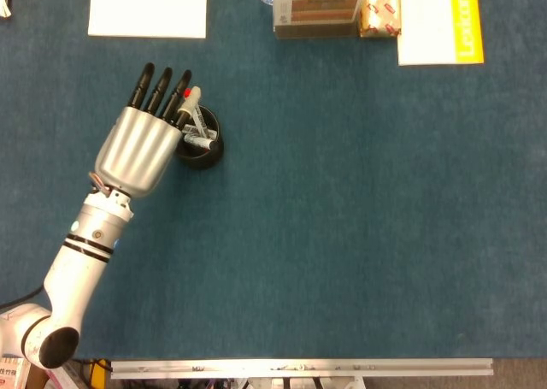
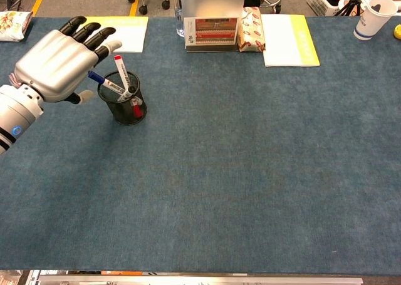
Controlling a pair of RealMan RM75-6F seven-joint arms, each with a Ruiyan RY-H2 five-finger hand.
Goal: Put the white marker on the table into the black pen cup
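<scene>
The black mesh pen cup [image 2: 124, 108] [image 1: 208, 156] stands at the left of the blue table. A white marker with a red cap [image 2: 121, 75] [image 1: 192, 105] stands in it, leaning toward the far left. A blue-capped marker [image 2: 99, 79] also sticks out of the cup on its left side. My left hand [image 2: 53, 66] [image 1: 137, 148] hovers just left of the cup with its fingers stretched out and apart, holding nothing. Its fingertips [image 1: 165, 77] lie close beside the red cap, and whether they touch it is unclear. My right hand is not in either view.
A yellow-edged notepad [image 2: 119, 34] [image 1: 147, 8] lies behind the hand. At the back middle stand a box [image 2: 216, 29], a patterned packet [image 2: 252, 28] and a white and yellow book [image 2: 288, 41]. A paper cup [image 2: 374, 15] is at the far right corner.
</scene>
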